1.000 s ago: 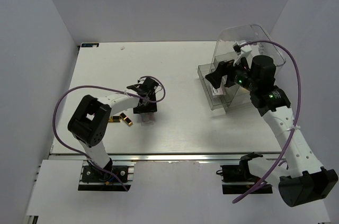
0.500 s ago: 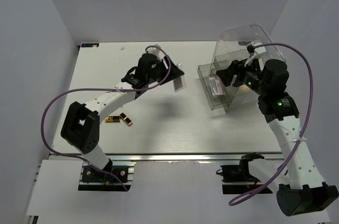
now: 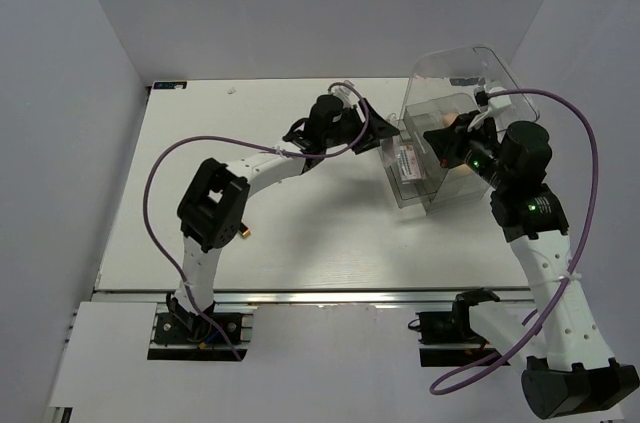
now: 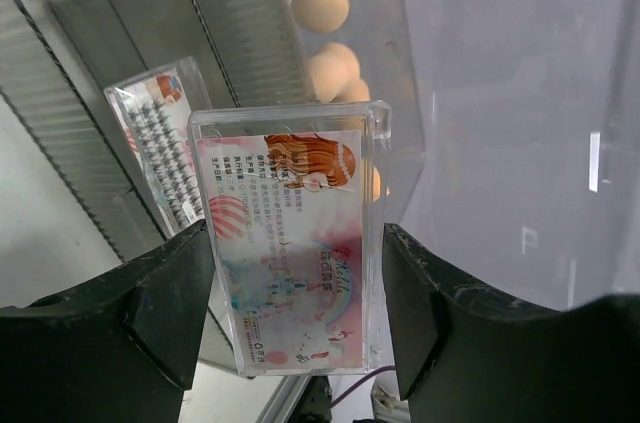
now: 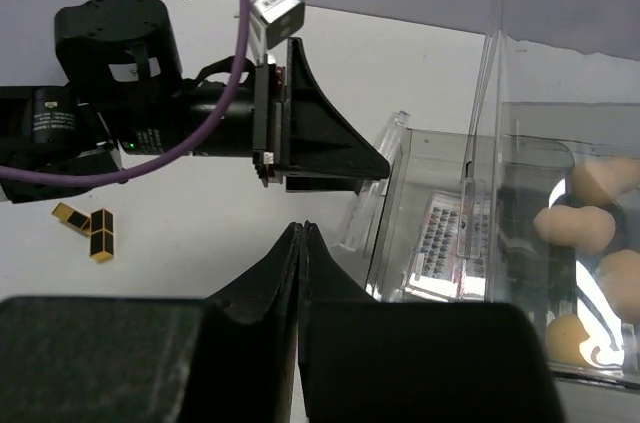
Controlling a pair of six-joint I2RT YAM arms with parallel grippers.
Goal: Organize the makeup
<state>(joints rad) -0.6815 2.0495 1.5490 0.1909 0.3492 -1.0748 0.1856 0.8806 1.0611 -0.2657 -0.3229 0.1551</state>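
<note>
pinkish palette is pinched between the left gripper's fingers, one pad on each long edge. it is held upright just in front of the clear drawer box, at the far right of the table. the dark-rowed palette already lies in the pulled-out drawer, and peach sponges sit in the compartment behind it. two lipstick tubes lie on the table well to the left, apart from everything else.

the right gripper has its fingers pressed together on nothing and hangs by the box, close to the drawer.

the step in hand looks like delivery of the pinkish palette into the drawer, next to the dark-rowed one. the case is above the drawer's edge but not yet inside. the next move likely calls for carrying it a little further right over the free part of the drawer, tipping it toward flat and lowering it. the fingers should spread only once it rests on the drawer floor. the clear walls are close, so the approach needs care. the lipstick tubes appear to be what remains afterwards.
</note>
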